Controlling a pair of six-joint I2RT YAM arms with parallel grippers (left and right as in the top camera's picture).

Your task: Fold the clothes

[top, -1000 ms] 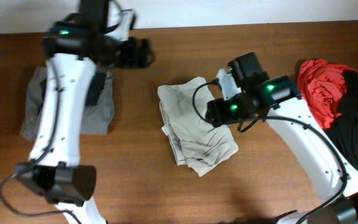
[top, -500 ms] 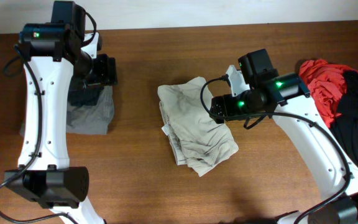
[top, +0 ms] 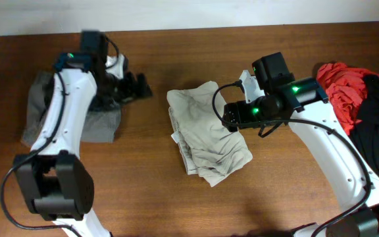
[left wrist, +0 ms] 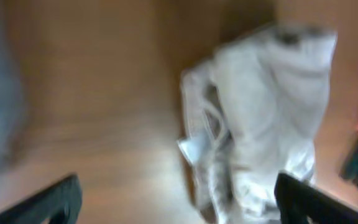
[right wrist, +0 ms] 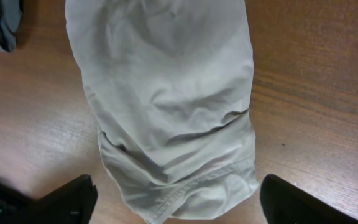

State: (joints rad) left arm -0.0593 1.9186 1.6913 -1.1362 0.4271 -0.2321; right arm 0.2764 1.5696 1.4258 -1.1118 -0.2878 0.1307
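Observation:
The beige khaki shorts (top: 206,131) lie crumpled and partly folded in the middle of the table; they also show in the right wrist view (right wrist: 166,106) and, blurred, in the left wrist view (left wrist: 260,118). My right gripper (top: 229,118) hangs open over the shorts' right edge, its fingers (right wrist: 176,199) straddling a hemmed end. My left gripper (top: 137,85) is open and empty, left of the shorts, its fingers (left wrist: 179,199) wide apart. A folded grey garment (top: 97,122) lies at the left under my left arm.
A pile of red (top: 341,92) and black (top: 377,131) clothes sits at the right edge. The brown wooden table (top: 143,191) ends at a white wall along the back.
My left arm came down lower, its gripper now pointing at the shorts. The right arm and the shorts have barely moved.

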